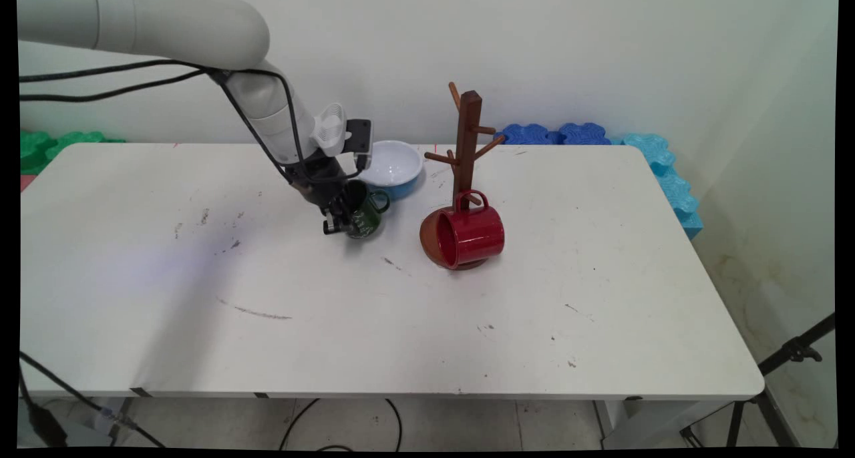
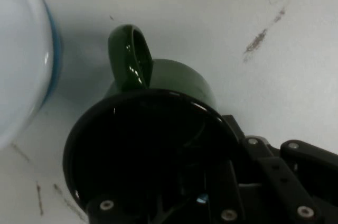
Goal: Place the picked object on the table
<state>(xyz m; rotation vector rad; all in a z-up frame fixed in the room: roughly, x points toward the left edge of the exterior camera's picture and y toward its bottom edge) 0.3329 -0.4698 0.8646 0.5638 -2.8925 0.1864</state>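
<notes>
The gripper (image 1: 339, 223), centre-left of the frame, is at the rim of the green mug (image 1: 364, 214), one finger inside; the arm slants down from upper left.

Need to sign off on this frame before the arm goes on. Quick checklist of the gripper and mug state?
1. Gripper at the green mug: ok, one finger reaches inside the mug's mouth in the hand view.
2. Fingers closed firmly on the mug wall: cannot tell, the dark interior hides them.
3. Mug resting on the table or lifted: cannot tell.
4. Mug handle free of the gripper: ok, it points away.
5. Bowl apart from the mug: ok, close beside but not touching.
6. Red mug hanging on the wooden rack: ok, apart from the gripper.
</notes>
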